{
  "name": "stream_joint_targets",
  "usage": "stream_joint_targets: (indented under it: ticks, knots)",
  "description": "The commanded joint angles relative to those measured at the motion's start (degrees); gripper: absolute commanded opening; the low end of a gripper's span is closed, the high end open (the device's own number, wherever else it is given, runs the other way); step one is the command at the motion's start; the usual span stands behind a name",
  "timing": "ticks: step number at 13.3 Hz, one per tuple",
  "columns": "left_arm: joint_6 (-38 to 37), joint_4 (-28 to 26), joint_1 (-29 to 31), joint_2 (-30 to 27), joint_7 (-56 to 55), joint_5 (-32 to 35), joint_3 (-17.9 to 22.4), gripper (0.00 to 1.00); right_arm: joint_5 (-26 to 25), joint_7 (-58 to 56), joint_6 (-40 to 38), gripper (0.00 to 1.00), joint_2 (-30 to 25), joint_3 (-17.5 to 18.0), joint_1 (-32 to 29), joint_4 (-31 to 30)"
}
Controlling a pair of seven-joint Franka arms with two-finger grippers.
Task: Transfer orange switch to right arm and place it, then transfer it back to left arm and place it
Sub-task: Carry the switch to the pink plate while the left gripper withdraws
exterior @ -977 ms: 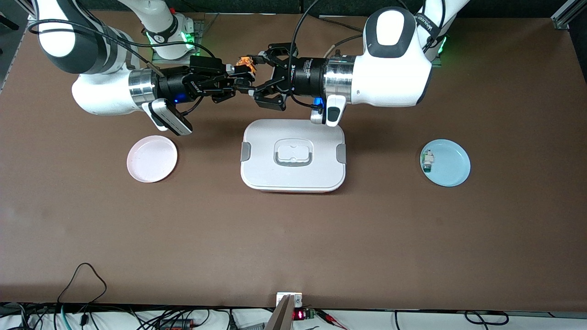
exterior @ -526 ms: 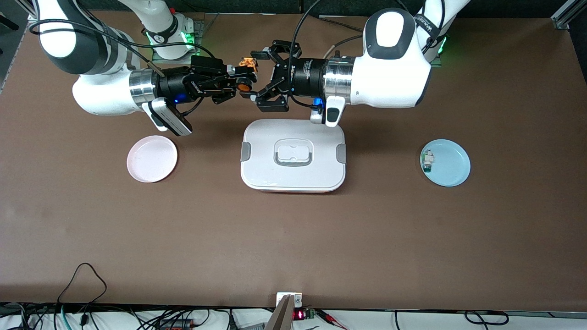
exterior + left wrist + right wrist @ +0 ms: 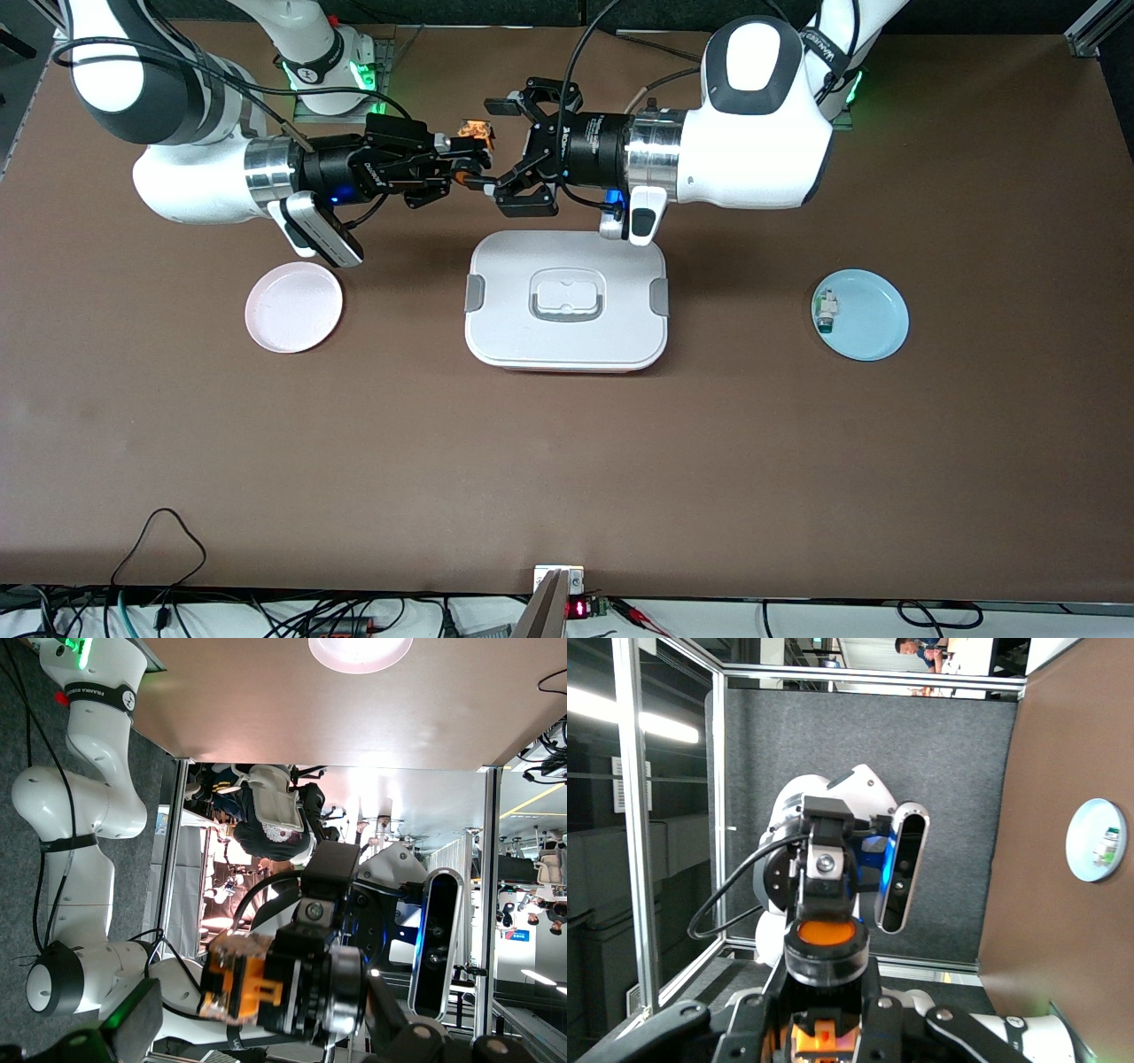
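The orange switch (image 3: 474, 132) is up in the air over the table strip between the box (image 3: 567, 347) and the robots' bases. My right gripper (image 3: 469, 165) is shut on it. The right wrist view shows its round orange end (image 3: 826, 935) sticking out between my right fingers (image 3: 749, 1028). My left gripper (image 3: 494, 144) is open, one finger on each side of the switch and the right fingertips. In the left wrist view the switch (image 3: 257, 992) fills the space in front of my left gripper (image 3: 266, 1050).
The white lidded box lies mid-table, nearer the front camera than both grippers. A pink plate (image 3: 293, 307) lies toward the right arm's end. A blue plate (image 3: 873, 319) holding a small white-and-green switch (image 3: 826, 312) lies toward the left arm's end.
My left gripper's fingers have spread wider and no longer pinch the switch. My right arm has shifted slightly toward its own end with the switch in its grip.
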Motion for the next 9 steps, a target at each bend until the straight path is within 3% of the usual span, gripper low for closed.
stream_joint_targets:
  ticks: [1,3,6,9]
  knots:
    - [-0.9,1.4,-0.1,0.7,-0.9,-0.1,-0.2,1.0,-5.2,-0.4,0.0,0.27,-1.3,0.1,-3.0,0.0]
    - [-1.5,1.4,0.4,0.7,-0.7,0.6,-0.2,1.0,-8.7,-0.3,-0.6,0.27,-2.7,-0.2,-4.3,0.4]
    - [-6.9,1.8,1.3,0.4,0.1,9.0,-0.3,1.0,-14.2,0.0,-0.7,0.27,-4.3,-0.2,-5.6,0.6]
    - [-12.7,3.1,1.1,-1.5,14.1,22.2,-1.1,1.0,-26.7,-0.4,-0.7,0.27,-4.3,-0.2,-7.7,2.7]
